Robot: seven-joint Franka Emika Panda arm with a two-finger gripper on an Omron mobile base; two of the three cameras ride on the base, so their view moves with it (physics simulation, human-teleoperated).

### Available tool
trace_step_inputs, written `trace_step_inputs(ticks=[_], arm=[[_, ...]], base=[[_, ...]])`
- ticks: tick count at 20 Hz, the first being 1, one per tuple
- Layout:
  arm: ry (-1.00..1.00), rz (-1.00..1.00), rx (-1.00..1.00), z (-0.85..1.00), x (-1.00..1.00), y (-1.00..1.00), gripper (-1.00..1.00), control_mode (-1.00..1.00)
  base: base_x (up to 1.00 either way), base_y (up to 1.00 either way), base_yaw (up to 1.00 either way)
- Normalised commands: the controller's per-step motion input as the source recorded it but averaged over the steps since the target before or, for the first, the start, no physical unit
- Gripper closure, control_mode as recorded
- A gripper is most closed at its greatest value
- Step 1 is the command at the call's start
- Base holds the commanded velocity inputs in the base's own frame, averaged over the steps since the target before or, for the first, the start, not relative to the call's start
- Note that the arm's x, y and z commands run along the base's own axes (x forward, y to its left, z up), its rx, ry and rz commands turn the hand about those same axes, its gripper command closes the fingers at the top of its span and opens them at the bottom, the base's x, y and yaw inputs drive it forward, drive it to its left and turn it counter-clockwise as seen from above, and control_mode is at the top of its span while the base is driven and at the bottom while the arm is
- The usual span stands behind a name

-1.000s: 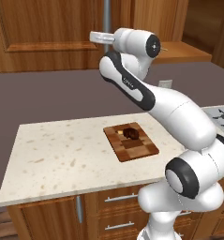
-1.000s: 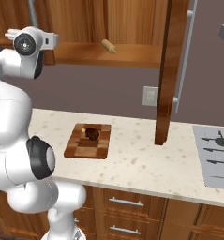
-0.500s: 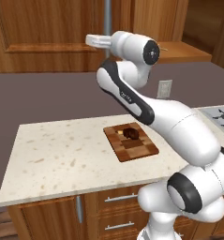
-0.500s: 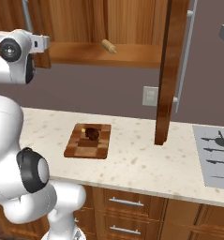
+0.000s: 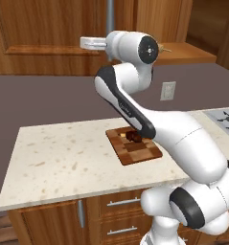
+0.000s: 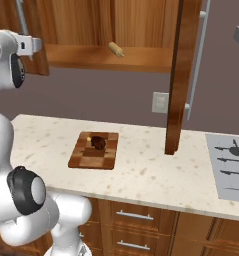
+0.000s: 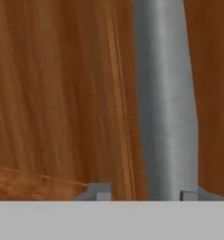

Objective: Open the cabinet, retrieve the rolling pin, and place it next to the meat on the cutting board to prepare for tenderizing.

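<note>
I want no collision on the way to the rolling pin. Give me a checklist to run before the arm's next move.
1. Right cabinet door swung out, shelf exposed: ok.
2. Rolling pin lying in sight on the shelf: ok.
3. Gripper not clamped: ok. The jaws stand apart, with the silver handle between the fingertips.
4. Left cabinet door open far enough to clear the arm's path: not yet.
5. Meat on the cutting board, with bare board beside it for the pin: ok.
</note>
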Motion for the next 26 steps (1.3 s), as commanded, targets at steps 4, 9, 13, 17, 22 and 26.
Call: trace_step_inputs(ticks=[4,9,13,17,22,26], arm=[[0.07,0.00,-0.03,-0.06,-0.68,0.72,1.00,-1.00],[0.04,0.00,-0.01,-0.11,-0.76,0.72,1.00,-1.00],[0.03,0.00,-0.01,-0.13,-0.78,0.73,1.00,-1.00],[0.03,0.00,-0.02,-0.15,-0.72,0.78,1.00,-1.00],[0.02,0.00,-0.02,-0.21,-0.65,0.86,-1.00,-1.00],[0.05,0.04,-0.02,-0.14,-0.30,0.56,-1.00,-1.00]], base=[[0.00,0.00,0.00],[0.00,0.00,0.00],[0.00,0.00,0.00],[0.00,0.00,0.00],[0.00,0.00,0.00],[0.00,0.00,0.00]])
